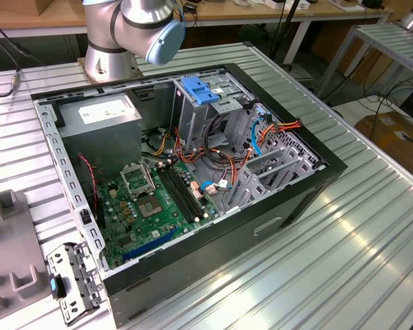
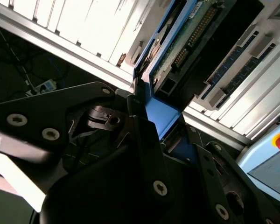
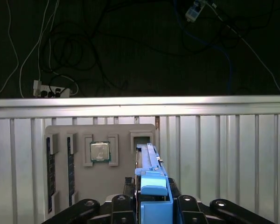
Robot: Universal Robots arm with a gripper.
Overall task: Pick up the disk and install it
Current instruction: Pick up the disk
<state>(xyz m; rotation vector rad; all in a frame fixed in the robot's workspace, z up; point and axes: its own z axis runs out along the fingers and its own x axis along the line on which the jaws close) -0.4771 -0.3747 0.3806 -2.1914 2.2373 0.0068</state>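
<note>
Gripper [image 3: 152, 207] tight around the blue-framed disk [image 3: 148, 161]

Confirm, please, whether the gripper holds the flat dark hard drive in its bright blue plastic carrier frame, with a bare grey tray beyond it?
The grey tray is not bare: in the first wrist view it carries a square silver chip and dark memory sticks. The gripper does hold the blue-framed dark hard drive.
</note>
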